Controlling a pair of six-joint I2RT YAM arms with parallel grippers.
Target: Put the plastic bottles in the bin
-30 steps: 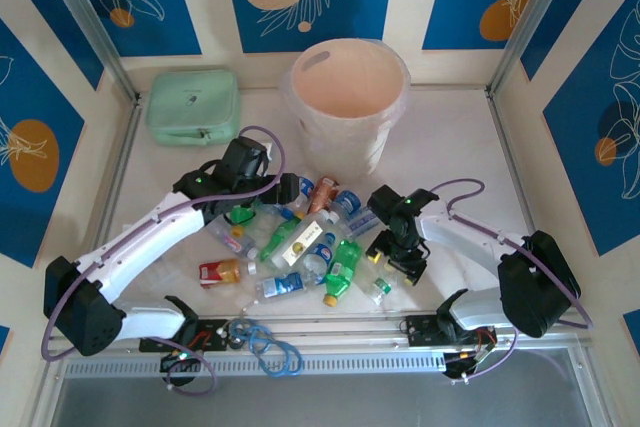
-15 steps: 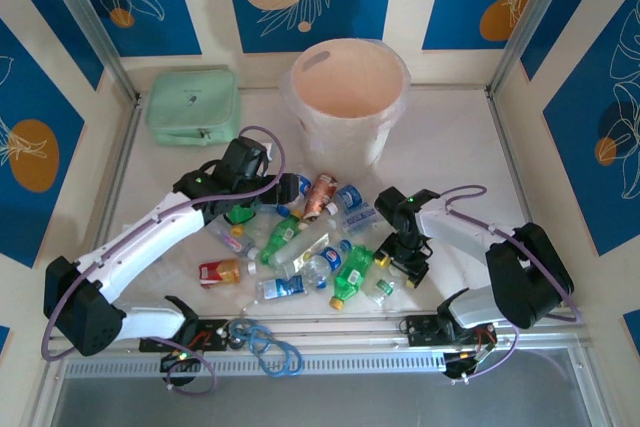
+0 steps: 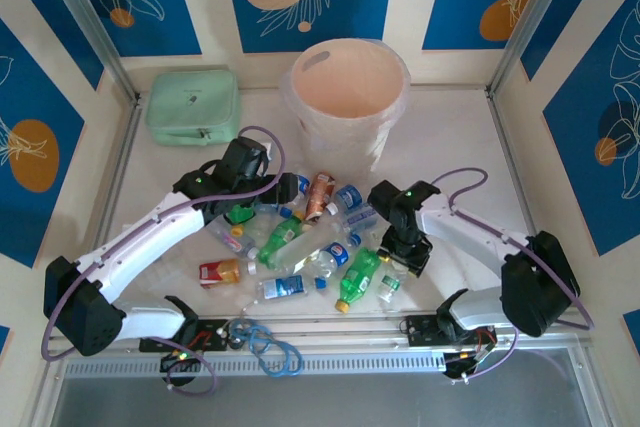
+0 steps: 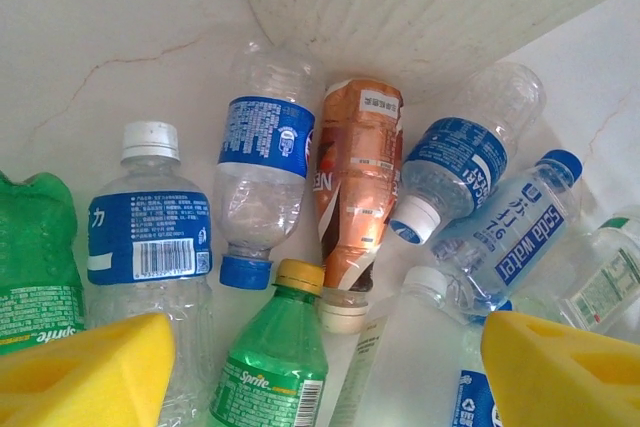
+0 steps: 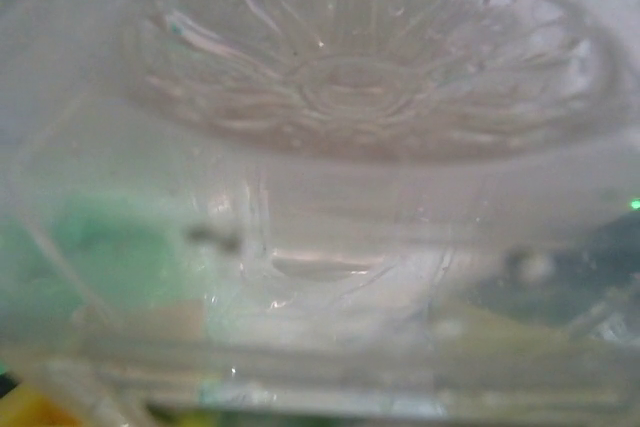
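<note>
a closed mint-green rectangular case [image 3: 193, 105] sits far left. small plastic bottles [image 3: 310, 242], clear, green and orange, lie heaped on the white table [image 3: 450, 147], just near of the round translucent white bin [image 3: 340, 142]. the left gripper [image 3: 288, 187] hangs over them, pads apart. the right gripper [image 3: 405, 250] presses close to a clear bottle's base [image 5: 350, 87]; whether it grips, i cannot tell. the bottles near it have shifted since a second ago.

The clear bottle base [image 5: 350, 77] high in the right wrist view is blurred, and the left wrist view's upper edge crops the bin [image 4: 420, 7].

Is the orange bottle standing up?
No, the orange bottle lies flat on the table with its cap end toward the camera.
</note>
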